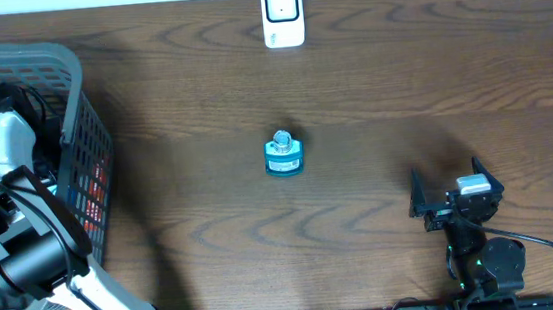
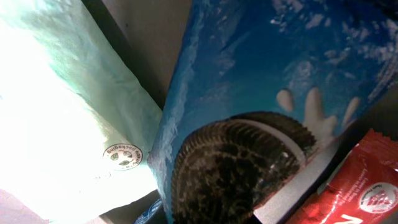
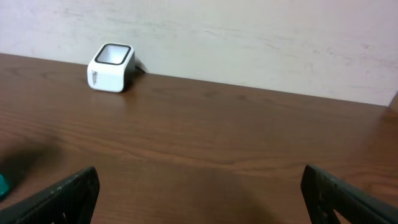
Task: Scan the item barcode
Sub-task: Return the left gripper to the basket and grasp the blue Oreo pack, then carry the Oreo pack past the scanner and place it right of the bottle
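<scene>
**A:** Overhead: why is the left arm (image 1: 0, 149) sunk in the basket (image 1: 74, 82) at frame left?

**B:** The items lie there. The scanner (image 1: 282, 14) stands top centre, and a teal jar (image 1: 284, 156) sits mid-tabletop.

**A:** Left wrist?

**B:** A blue cookie packet (image 2: 261, 74) fills the frame, between a mint pouch (image 2: 62, 112) and a red packet (image 2: 367, 186). The left pincer is clenched, probably on the blue packet, but its fingers are hidden.

**A:** Right wrist?

**B:** The right pincer (image 3: 200, 174) rests released, facing the scanner.
</scene>
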